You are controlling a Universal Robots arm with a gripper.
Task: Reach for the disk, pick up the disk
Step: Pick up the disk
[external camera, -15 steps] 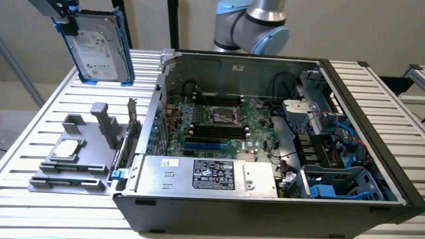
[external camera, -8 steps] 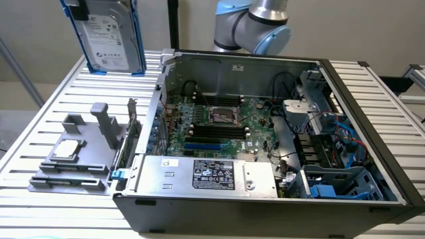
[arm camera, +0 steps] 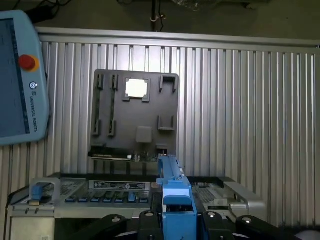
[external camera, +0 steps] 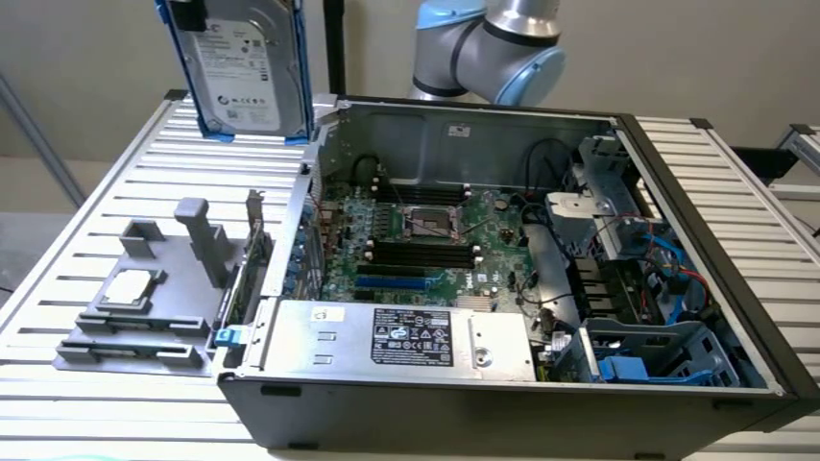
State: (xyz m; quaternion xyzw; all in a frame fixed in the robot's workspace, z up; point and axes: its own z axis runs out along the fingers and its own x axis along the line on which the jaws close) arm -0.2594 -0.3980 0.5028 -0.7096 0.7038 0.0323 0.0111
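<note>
Gripper (arm camera: 177,220) grips one disk (external camera: 241,72) aloft.

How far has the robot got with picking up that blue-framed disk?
The reach and the grab both look done. The disk hangs upright in the air above the slatted table, beside the open computer case. In the wrist view its blue carrier edge sits gripped between the claw's fingers. Its bottom edge touches nothing, so the lift seems complete, with little left of the job.
</note>
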